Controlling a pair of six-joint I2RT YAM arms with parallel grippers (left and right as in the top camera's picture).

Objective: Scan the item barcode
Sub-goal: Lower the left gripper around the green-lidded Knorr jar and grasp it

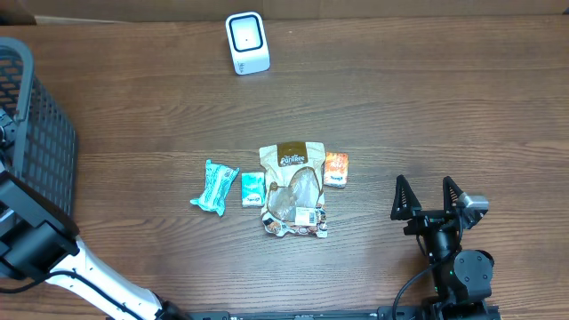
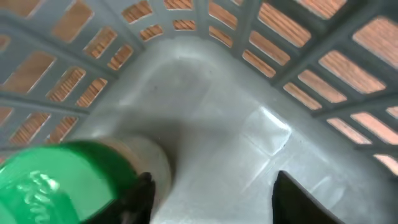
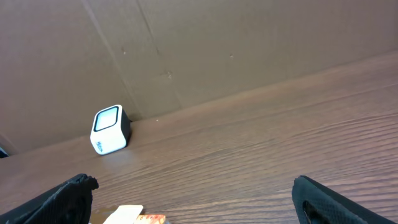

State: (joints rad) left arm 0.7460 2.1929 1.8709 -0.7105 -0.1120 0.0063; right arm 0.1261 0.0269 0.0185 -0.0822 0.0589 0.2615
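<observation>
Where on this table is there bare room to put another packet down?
Bare wood lies between the scanner and the snack bag, between the basket and the teal packet, and right of the orange packet. The middle row is crowded.

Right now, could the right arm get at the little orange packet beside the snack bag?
Probably yes. The right gripper stands open and empty, with only bare table between it and the orange packet; the snack bag sits on the packet's far side.
</observation>
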